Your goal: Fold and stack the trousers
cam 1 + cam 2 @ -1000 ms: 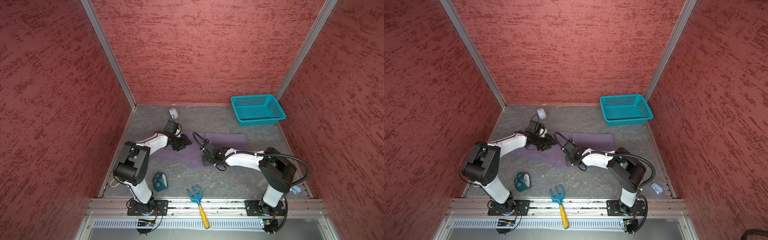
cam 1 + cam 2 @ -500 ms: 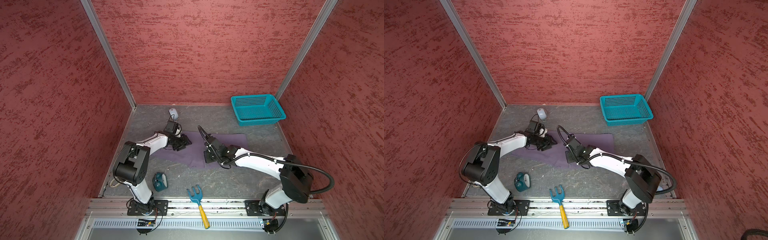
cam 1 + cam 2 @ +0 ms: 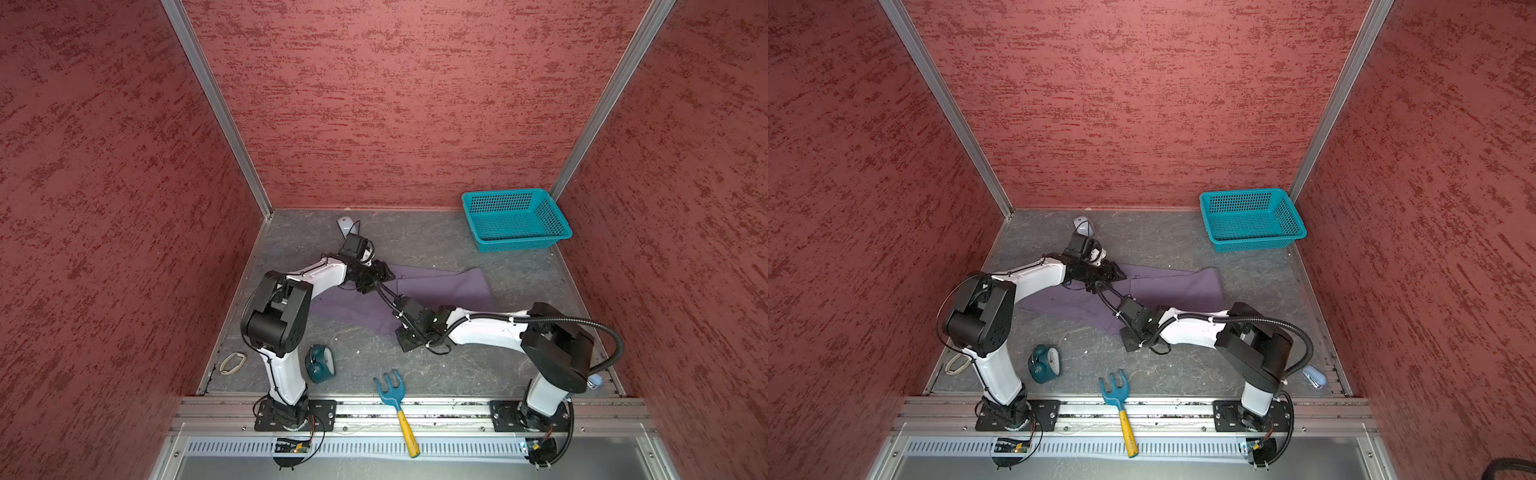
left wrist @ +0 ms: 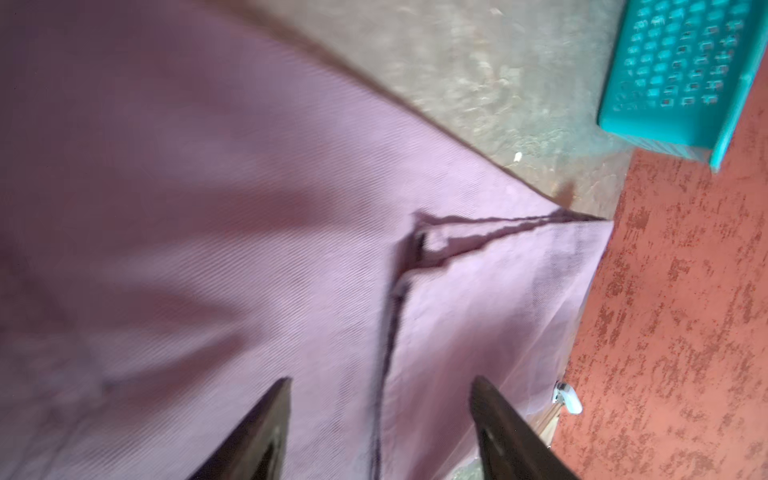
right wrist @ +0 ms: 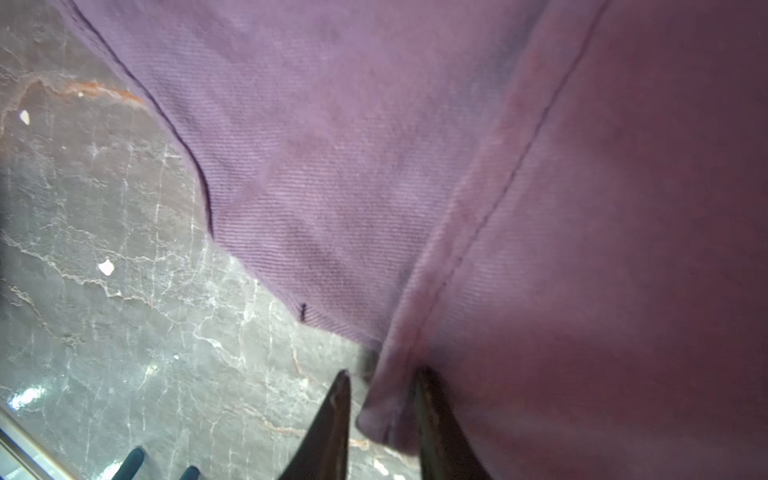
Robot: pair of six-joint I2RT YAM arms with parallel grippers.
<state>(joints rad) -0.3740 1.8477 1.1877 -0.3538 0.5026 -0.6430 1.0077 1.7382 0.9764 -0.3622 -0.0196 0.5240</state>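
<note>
Trousers spread flat beneath two lowered grippers.
In both top views, the cloth is seen on the floor, under the left gripper and at the right gripper. In the left wrist view, jaws are held wide above it. In the right wrist view, its hem corner is framed by narrowly parted jaws.

Purple-grey trousers flat on desk, left end effector at far edge, right end effector at near edge, teal basket beyond
</note>
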